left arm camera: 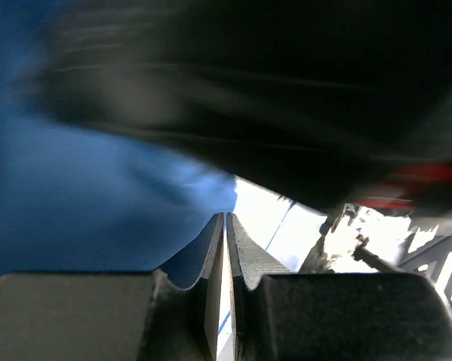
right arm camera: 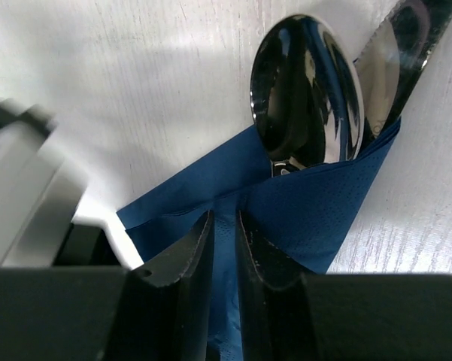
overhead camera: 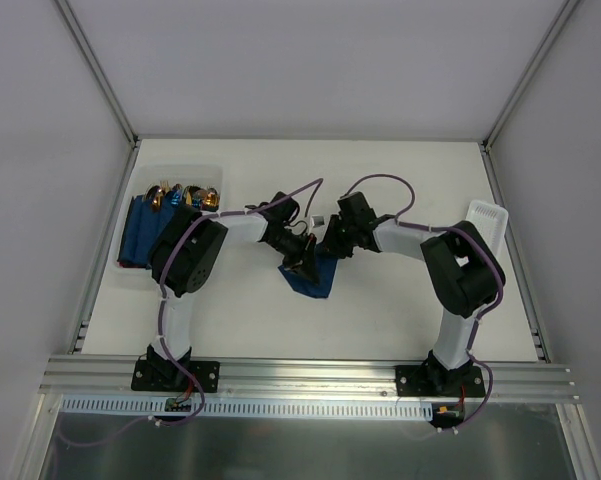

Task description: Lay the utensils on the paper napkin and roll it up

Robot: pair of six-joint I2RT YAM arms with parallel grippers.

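The navy paper napkin (overhead camera: pixel 312 278) lies mid-table, partly folded over the utensils. In the right wrist view a silver spoon bowl (right arm camera: pixel 304 90) and a knife blade (right arm camera: pixel 395 68) stick out of the napkin's (right arm camera: pixel 323 203) folded edge. My right gripper (right arm camera: pixel 224 218) is shut on a fold of the napkin, with blue paper between its fingers; in the top view it (overhead camera: pixel 332 243) sits at the napkin's far edge. My left gripper (left arm camera: pixel 226 218) is shut with a hairline gap, the napkin (left arm camera: pixel 98 203) lying against its left side; in the top view it (overhead camera: pixel 302 258) sits close beside the right gripper.
A clear bin (overhead camera: pixel 130 270) at the left holds dark blue bundles with copper-gold tips (overhead camera: pixel 170 215). A white slotted tray (overhead camera: pixel 488 214) stands at the right edge behind the right arm. Grey walls enclose the table.
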